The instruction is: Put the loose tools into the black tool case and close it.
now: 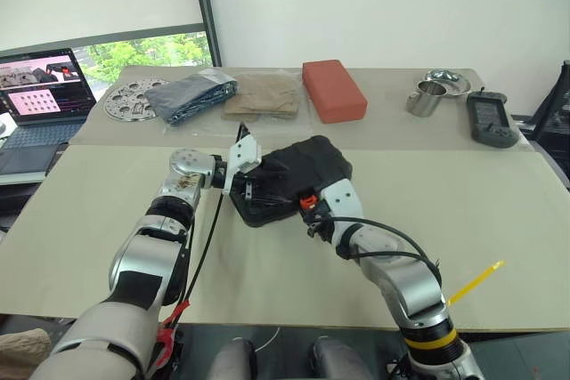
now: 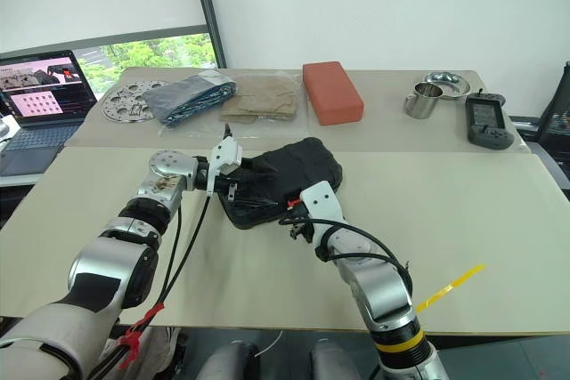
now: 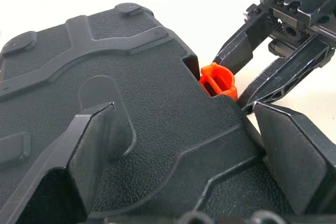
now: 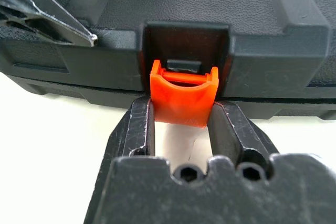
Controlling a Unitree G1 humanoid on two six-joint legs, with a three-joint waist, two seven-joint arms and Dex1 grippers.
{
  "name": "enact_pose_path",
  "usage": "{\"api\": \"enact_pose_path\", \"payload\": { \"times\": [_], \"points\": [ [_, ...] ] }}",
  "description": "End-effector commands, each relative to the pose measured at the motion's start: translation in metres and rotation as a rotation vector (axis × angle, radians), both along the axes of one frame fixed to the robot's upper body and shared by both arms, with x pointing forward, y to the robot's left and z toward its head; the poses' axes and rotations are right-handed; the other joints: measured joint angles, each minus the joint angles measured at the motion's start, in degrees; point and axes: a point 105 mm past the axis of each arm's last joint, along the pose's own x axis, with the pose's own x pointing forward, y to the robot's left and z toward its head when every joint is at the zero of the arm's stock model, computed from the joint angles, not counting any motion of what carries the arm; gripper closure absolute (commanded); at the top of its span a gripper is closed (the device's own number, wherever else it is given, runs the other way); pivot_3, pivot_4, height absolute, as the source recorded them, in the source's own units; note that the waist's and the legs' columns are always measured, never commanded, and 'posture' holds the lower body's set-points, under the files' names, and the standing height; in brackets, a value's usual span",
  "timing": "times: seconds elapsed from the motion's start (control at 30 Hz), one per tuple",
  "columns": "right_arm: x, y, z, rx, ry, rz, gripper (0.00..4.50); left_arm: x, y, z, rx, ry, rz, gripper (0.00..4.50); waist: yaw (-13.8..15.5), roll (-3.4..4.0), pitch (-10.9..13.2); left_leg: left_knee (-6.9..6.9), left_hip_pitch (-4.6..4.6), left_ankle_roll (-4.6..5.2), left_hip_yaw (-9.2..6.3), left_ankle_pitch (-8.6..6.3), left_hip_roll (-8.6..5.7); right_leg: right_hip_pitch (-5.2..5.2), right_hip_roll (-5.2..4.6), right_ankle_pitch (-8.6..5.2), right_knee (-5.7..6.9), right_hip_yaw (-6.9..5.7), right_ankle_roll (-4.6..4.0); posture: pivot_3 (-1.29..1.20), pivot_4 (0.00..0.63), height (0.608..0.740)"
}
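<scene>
Pebbled black tool case point(image 1: 294, 175) shut, right gripper point(image 4: 181, 124) flanking glossy orange latch point(image 4: 182, 97) (touching)

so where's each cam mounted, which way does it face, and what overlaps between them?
Left and right eye views: on the head, looking forward and down over the beige table; both silver arms show, around the closed black moulded plastic tool case.
Left wrist view: along the left gripper across the case's lid; its open black fingers show, plus the right gripper.
Right wrist view: along the right gripper at the case's front edge; its fingers flank the orange plastic latch.
Shared: case and latch.
</scene>
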Motion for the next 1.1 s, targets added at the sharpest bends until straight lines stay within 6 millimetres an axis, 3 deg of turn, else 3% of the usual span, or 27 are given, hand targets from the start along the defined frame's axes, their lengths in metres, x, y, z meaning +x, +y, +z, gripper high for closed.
{"api": "enact_pose_path", "payload": {
  "times": [0.03,0.1,0.47,0.5,0.57,0.83,1.1],
  "points": [
    [-0.001,0.002,0.025,0.031,-0.084,0.014,1.33,-0.002,0.006,-0.013,0.043,0.034,0.015,0.00,-0.03,0.00,0.00,0.00,0.00,0.00,0.00,0.00,0.00,0.00,0.00,0.00,0.00,0.00,0.00,0.00,0.150,0.740],
    [-0.002,-0.001,0.024,0.030,-0.083,0.006,0.63,-0.002,0.007,-0.013,0.045,0.035,0.016,0.00,-0.03,0.00,0.00,0.00,0.00,0.00,0.00,0.00,0.00,0.00,0.00,0.00,0.00,0.00,0.00,0.00,0.150,0.740],
    [-0.017,-0.024,0.017,0.012,-0.047,-0.057,0.63,-0.003,0.005,-0.015,0.050,0.039,0.012,0.00,-0.12,0.00,-0.07,-0.02,0.01,0.01,-0.02,0.00,0.00,0.01,0.01,-0.01,-0.01,-0.01,0.00,0.00,0.150,0.740],
    [-0.017,-0.023,0.017,0.014,-0.048,-0.056,1.14,-0.003,0.005,-0.016,0.050,0.039,0.011,0.00,-0.12,0.00,-0.07,-0.02,0.01,0.01,-0.02,0.00,0.00,0.01,0.01,-0.01,0.00,0.00,0.01,0.00,0.150,0.740],
    [-0.016,-0.021,0.018,0.016,-0.053,-0.052,1.64,-0.003,0.004,-0.016,0.050,0.040,0.010,0.00,-0.10,0.00,-0.07,-0.02,0.01,0.01,-0.02,0.00,0.00,0.01,0.01,-0.02,0.00,0.00,0.01,0.00,0.150,0.740],
    [-0.009,-0.014,0.020,0.019,-0.061,-0.035,4.42,-0.003,0.004,-0.016,0.053,0.040,0.007,0.00,-0.07,0.00,-0.07,-0.02,0.01,0.01,-0.03,0.00,0.00,0.01,0.01,-0.02,-0.01,-0.01,0.01,0.00,0.150,0.740],
    [-0.007,-0.009,0.020,0.021,-0.059,-0.018,4.47,-0.003,0.008,-0.016,0.058,0.039,0.013,0.00,-0.09,0.00,-0.07,-0.02,0.01,0.01,-0.03,0.00,0.00,0.01,0.01,-0.02,-0.02,-0.01,0.01,0.00,0.150,0.740]
  ]
}}
